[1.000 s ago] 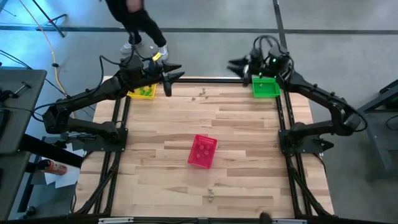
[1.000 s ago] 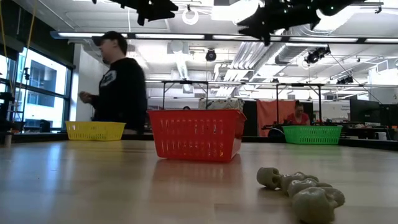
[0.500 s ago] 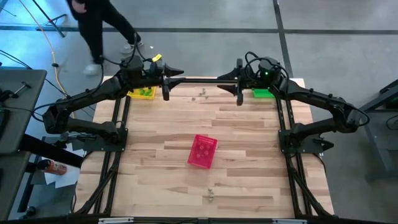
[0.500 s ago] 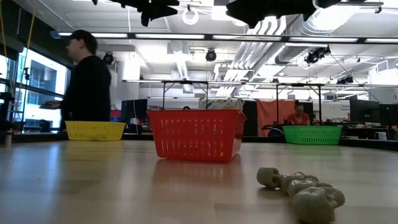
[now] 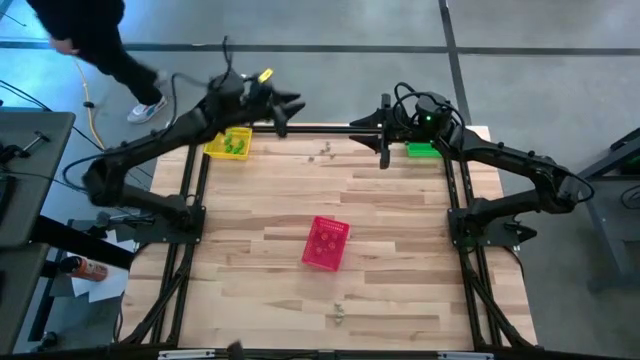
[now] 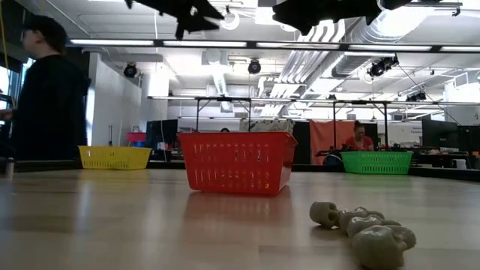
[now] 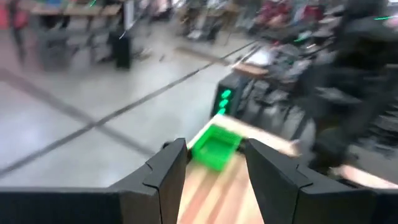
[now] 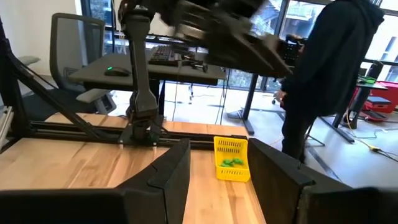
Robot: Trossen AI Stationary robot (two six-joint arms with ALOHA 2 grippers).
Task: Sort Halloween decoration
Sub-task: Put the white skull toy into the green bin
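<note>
Left gripper (image 5: 285, 104) raised, open, empty; decoration (image 6: 362, 229) lying lengthwise toward camera.

- Table (image 5: 400, 230): one basket (image 5: 228, 144) at the far left corner, another basket (image 5: 421, 150) at the far right corner, a third basket (image 5: 325, 242) near the middle.
- Trinkets (image 5: 234, 146) lie in the far left basket.
- A small trinket (image 5: 322, 154) lies by the far edge, between the two corner baskets.
- Another trinket (image 5: 340, 317) lies near the front edge, before the middle basket.
- Left gripper (image 5: 287, 103) is raised over the far edge, just right of the left basket.
- Right gripper (image 5: 383, 137) is raised just left of the right basket.
- A person (image 5: 85, 35) is on the floor behind the table's far left corner.
</note>
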